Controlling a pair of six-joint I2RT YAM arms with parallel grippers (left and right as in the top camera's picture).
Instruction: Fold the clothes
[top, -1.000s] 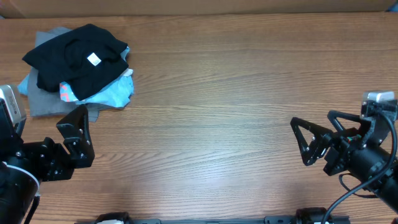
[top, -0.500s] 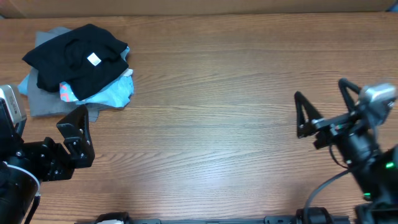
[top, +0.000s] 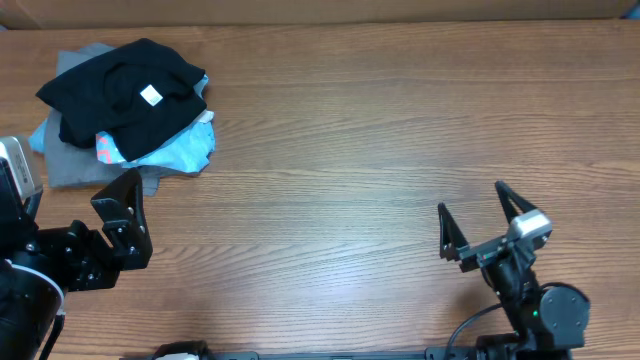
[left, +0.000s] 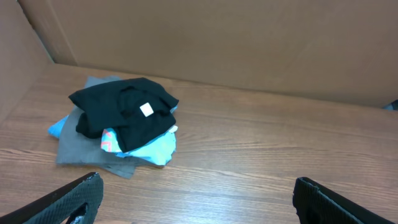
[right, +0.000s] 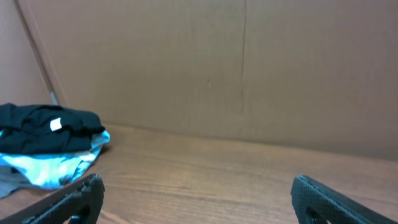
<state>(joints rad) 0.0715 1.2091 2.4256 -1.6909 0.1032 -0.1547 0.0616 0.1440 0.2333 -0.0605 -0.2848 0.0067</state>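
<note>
Black soft-fabric short-sleeved T-shirt (top: 120, 95): crumpled, upper left of frame, topping a light blue tee (top: 185, 150) and grey folded garment (top: 75, 168) on the wooden table (top: 350, 130). Left gripper (left: 199, 204), right gripper (top: 470, 203): jaws released, empty, probably poised for pickup.

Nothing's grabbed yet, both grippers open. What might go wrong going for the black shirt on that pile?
The crumpled black T-shirt lies on a light blue tee and a grey garment, so a deep pinch may lift those too. It is bunched, so one grab may catch several layers. It also sits far left, well away from the right gripper, which may struggle to reach.
</note>
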